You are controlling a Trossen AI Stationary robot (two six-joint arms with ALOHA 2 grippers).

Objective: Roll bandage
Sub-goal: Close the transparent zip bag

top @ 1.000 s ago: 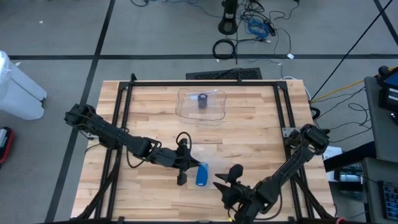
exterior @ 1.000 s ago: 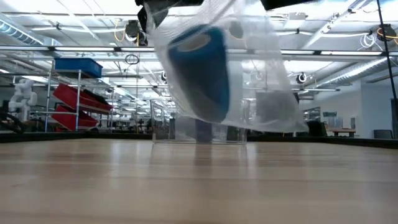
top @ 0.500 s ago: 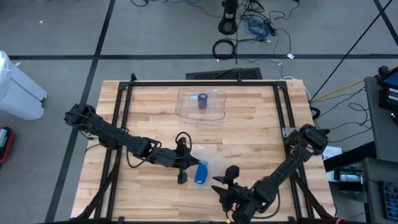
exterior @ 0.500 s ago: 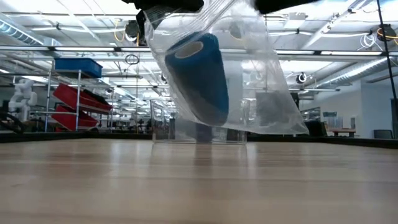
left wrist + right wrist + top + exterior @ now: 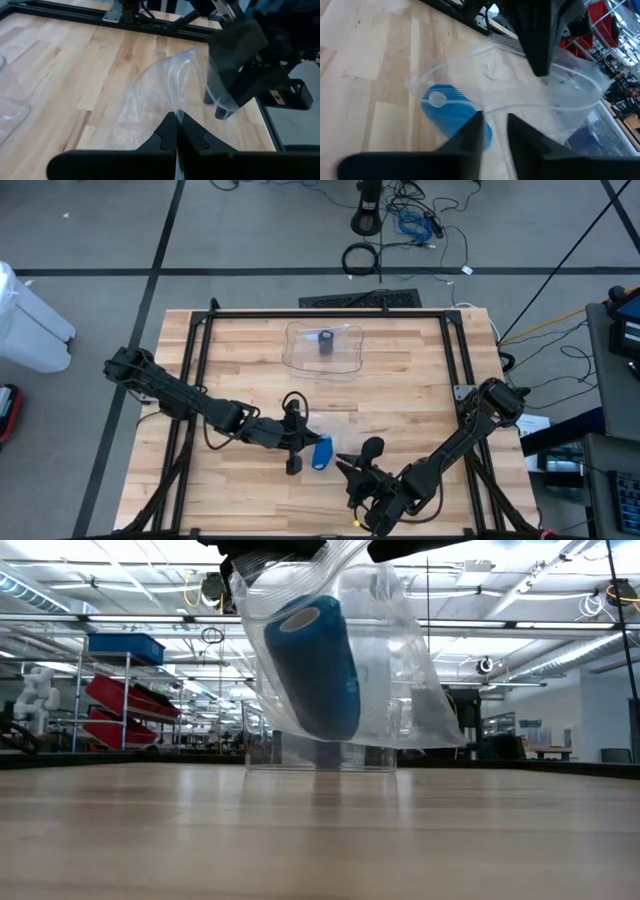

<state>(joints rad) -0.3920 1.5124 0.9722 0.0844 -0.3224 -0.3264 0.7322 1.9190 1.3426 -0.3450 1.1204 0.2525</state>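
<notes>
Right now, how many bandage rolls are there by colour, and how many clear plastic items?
Blue bandage roll: 1, inside the bag
Dark bandage roll: 1, in the clear tray
Clear plastic bag: 1, held off the table
Clear tray: 1
Total: 4

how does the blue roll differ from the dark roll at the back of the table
The blue bandage roll hangs tilted inside a clear plastic bag held above the table; the dark roll stands upright in a clear tray. The blue roll is nearer the grippers; the dark roll sits far from them. Both are cylindrical rolls.
</notes>
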